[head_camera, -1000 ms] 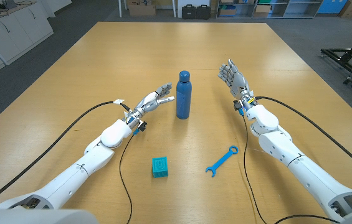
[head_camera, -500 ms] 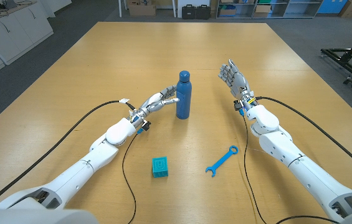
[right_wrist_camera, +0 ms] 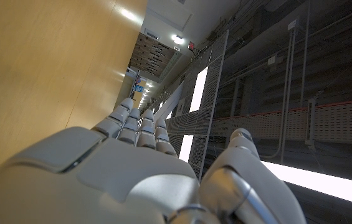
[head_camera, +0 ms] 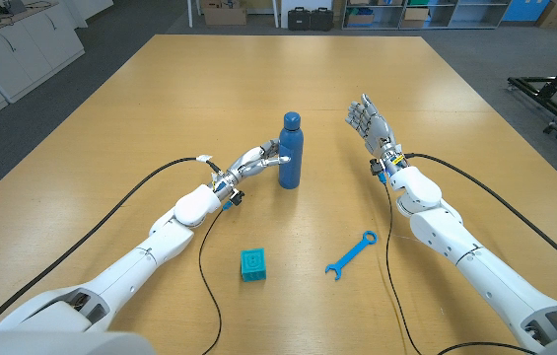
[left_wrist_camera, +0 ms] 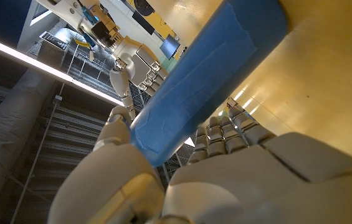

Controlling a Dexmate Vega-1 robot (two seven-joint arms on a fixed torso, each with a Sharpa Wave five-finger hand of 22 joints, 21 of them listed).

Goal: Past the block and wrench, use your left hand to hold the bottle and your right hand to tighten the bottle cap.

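Tall blue metal bottle (head_camera: 291, 150) stands upright on the wooden table (head_camera: 160, 89), beyond the small teal block (head_camera: 252, 264) and blue wrench (head_camera: 351, 255). Left hand (head_camera: 259, 159) at its side, fingers still open, not yet wrapped around the body. Right hand (head_camera: 370, 124) waits beside the bottle, fingers spread, empty, cap (head_camera: 292, 119) untouched.
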